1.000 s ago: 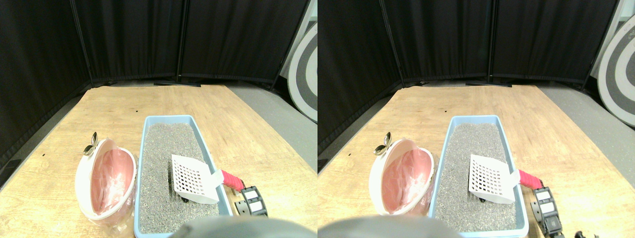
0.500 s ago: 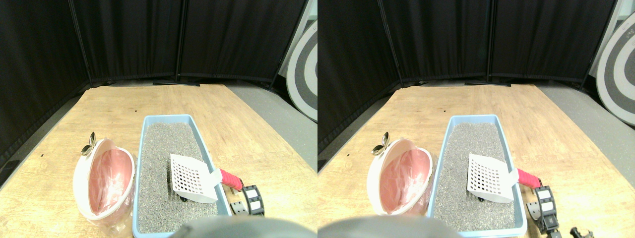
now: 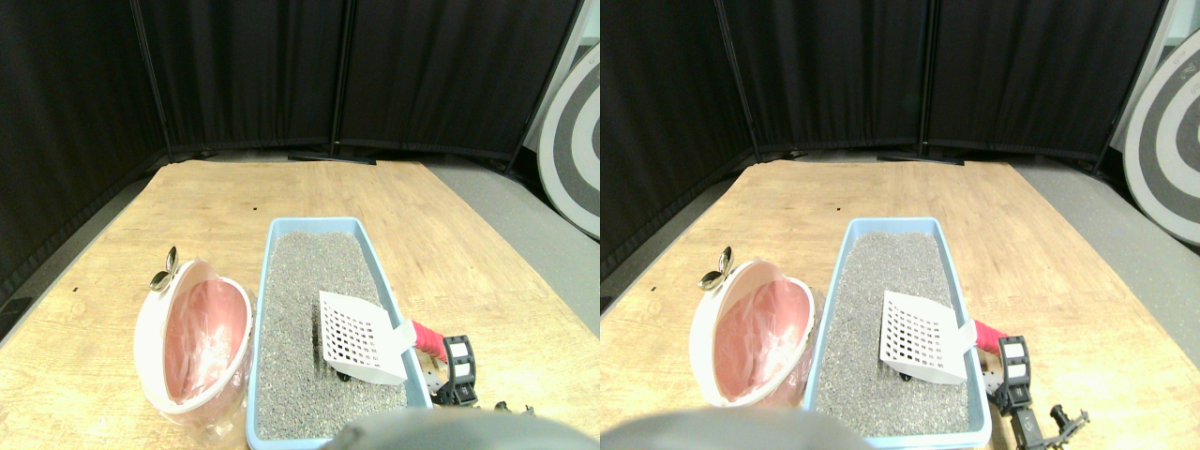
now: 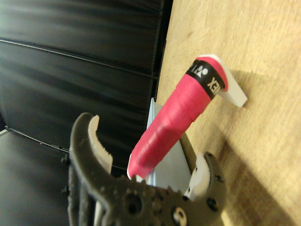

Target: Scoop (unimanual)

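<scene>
Your scoop lies in the near right part of the litter tray, its white slotted blade on the grey litter and its pink wrapped handle sticking out over the tray's right wall toward the gripper. A small dark lump shows just under the blade's near edge.

Everything sits on a pale wooden board, with grey floor to the right. Black curtain panels close off the far side, and a grey-and-white ringed disc leans at the far right.

You have one scoop, one blue tray, one white bin with a pink bag inside lying tilted just left of the tray, and one metal clip on its far rim.

Your right gripper reaches in from the near right, low beside the tray. In the wrist view its jaws stand wide apart on either side of the handle, not closed on it.
</scene>
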